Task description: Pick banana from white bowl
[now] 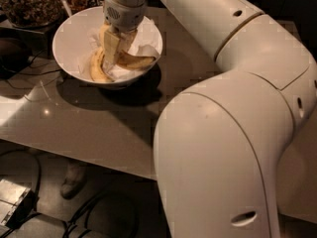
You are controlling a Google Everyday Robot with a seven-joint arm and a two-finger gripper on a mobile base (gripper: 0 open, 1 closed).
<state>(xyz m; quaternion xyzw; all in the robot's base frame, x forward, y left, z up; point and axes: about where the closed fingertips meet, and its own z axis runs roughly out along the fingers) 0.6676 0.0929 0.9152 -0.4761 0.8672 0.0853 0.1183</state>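
Note:
The white bowl (67, 43) stands at the far left of the grey table, lined with crumpled white paper. My gripper (117, 53) reaches straight down into it from above. It is shut on the banana (137, 61), a plump yellow-brown fruit that sticks out to the right from between the fingers, over the paper. A thinner curved banana (96, 68) lies along the bowl's left inner wall, just left of the gripper. My arm's large white elbow fills the right of the view and hides that part of the table.
A dark container of brown bits (25, 4) stands behind the bowl at the far left. A dark object with cables (12, 53) lies left of the bowl. The table's front edge (89, 157) runs diagonally; below it are floor cables and a grey box (12, 205).

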